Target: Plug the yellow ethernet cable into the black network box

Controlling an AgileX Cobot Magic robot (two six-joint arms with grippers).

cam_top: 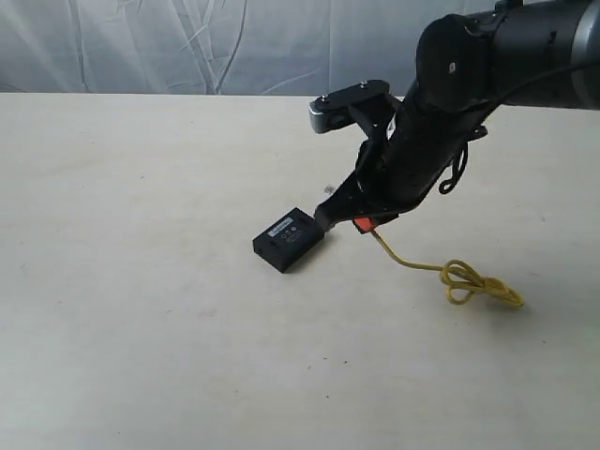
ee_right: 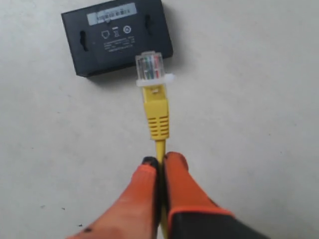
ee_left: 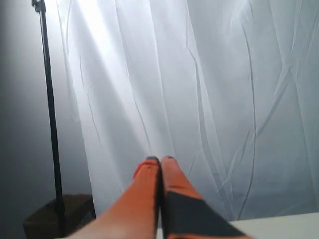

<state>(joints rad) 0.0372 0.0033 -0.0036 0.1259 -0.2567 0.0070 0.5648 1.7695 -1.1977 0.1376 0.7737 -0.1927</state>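
The right claw (ee_right: 160,160) is closed on the yellow ethernet cable (ee_right: 155,117), its two orange fingers pinching the thin cord just behind the ribbed yellow boot. The boot and the clear plug (ee_right: 150,66) stick out straight ahead of the claw, in line with its fingers. The black network box (ee_right: 117,37) lies flat on the pale worktop (ee_right: 249,99) directly beyond the plug, a little off to one side of the claw's line, its label strip facing up. In the right wrist view the plug's tip overlaps the box's nearest edge, but I cannot tell whether they touch, and no port can be made out on the face that shows. The box's long axis runs across the plug's axis at a slight angle, so the coming move likely turns on squaring the plug to that near side face and finding a socket there. Behind the claw the cord trails down to the worktop and ends in a loose knotted loop (cam_top: 469,279), well apart from the box. The left claw (ee_left: 160,160) is closed on nothing and points at a white curtain (ee_left: 224,99); it is absent from the exterior view, so the right arm is plainly the nearer one.
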